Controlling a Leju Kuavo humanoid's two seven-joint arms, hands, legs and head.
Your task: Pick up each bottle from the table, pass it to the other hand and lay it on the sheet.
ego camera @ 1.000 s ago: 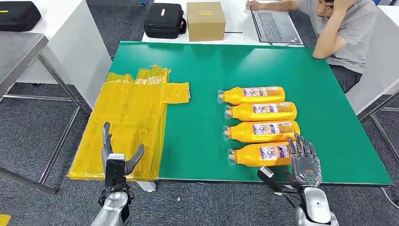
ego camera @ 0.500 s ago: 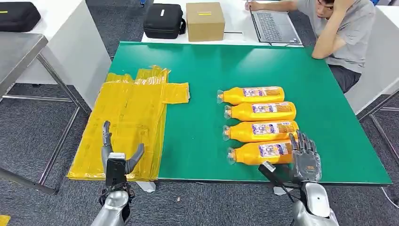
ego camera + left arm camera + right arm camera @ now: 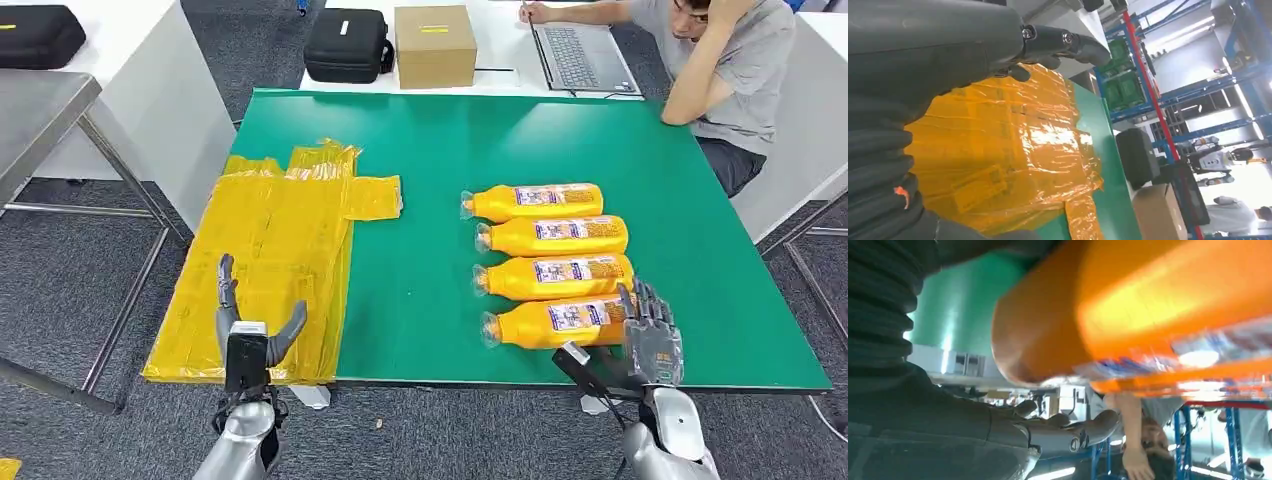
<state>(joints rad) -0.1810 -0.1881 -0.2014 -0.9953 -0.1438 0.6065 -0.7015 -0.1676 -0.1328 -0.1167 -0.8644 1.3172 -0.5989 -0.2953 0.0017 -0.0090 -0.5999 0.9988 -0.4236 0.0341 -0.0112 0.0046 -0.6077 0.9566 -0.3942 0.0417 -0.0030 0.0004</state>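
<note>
Now my open right robot hand [image 3: 652, 340] sits at the nearest bottle's [image 3: 555, 323] base, bottle lying crosswise.

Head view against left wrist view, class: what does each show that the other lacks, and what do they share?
Head view alone: four orange bottles lying in a row, the right hand at the base of the nearest one, a laptop and a seated person.

Left wrist view alone: blue shelving and a distant figure in white.

Both: the left hand with fingers spread over the yellow sheet, the green table, the black case and the box.
</note>
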